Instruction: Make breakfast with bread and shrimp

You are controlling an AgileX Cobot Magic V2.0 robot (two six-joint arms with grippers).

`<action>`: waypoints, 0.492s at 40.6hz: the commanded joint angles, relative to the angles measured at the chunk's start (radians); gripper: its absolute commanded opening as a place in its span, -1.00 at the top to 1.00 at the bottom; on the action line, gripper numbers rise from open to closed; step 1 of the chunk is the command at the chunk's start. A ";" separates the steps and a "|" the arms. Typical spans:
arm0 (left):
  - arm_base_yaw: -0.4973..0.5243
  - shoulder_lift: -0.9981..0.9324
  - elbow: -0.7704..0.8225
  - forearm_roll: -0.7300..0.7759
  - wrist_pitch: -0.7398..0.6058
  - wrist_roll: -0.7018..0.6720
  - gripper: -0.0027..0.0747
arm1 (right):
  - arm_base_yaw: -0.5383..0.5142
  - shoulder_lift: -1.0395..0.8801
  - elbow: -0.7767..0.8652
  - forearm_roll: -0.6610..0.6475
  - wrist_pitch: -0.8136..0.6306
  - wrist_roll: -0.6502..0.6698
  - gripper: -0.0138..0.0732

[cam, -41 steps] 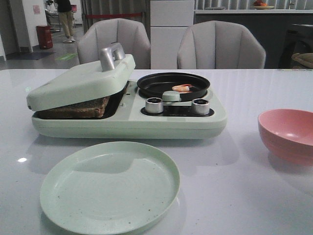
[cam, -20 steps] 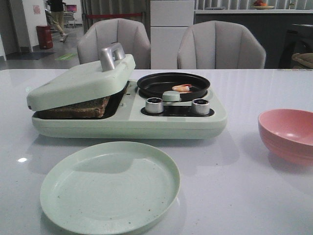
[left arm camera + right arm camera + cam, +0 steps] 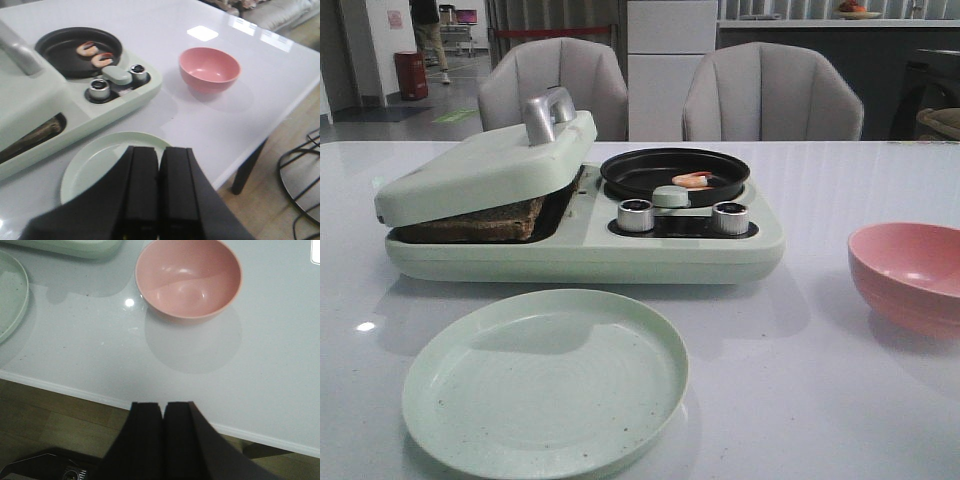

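Toasted bread (image 3: 485, 222) lies in the pale green breakfast maker (image 3: 620, 250), under its half-lowered lid (image 3: 480, 170); a brown edge of the bread (image 3: 37, 136) also shows in the left wrist view. Two curled orange-pink shrimp (image 3: 86, 48) (image 3: 102, 60) lie in the black round pan (image 3: 55, 55); the front view shows shrimp (image 3: 693, 180) there too. My left gripper (image 3: 159, 150) hangs shut and empty over the near rim of the green plate (image 3: 95, 160). My right gripper (image 3: 163, 405) is shut and empty, just off the table's front edge near the pink bowl (image 3: 189, 277). Neither gripper shows in the front view.
An empty pale green plate (image 3: 545, 380) sits in front of the breakfast maker. A pink bowl (image 3: 910, 275) stands at the right. Two silver knobs (image 3: 635, 215) (image 3: 730, 217) face the front. Two grey chairs (image 3: 770, 95) stand behind the table.
Nothing on the table has moved. Only a person far in the background has walked on.
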 commanded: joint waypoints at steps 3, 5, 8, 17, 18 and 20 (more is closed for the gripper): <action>0.149 0.010 -0.029 0.144 -0.021 -0.094 0.67 | -0.001 0.003 -0.026 -0.015 -0.070 0.002 0.60; 0.225 0.010 -0.029 0.235 0.014 -0.144 0.67 | -0.001 0.003 -0.026 -0.015 -0.070 0.002 0.60; 0.335 0.010 -0.029 0.328 0.049 -0.215 0.67 | -0.001 0.003 -0.026 -0.015 -0.070 0.002 0.60; 0.572 0.010 -0.029 0.348 0.060 -0.218 0.67 | -0.001 0.003 -0.026 -0.015 -0.070 0.002 0.60; 0.593 0.010 -0.029 0.348 0.060 -0.218 0.67 | -0.001 0.003 -0.026 -0.015 -0.070 0.002 0.60; 0.623 0.010 -0.029 0.348 0.060 -0.218 0.67 | -0.001 0.003 -0.026 -0.015 -0.070 0.002 0.60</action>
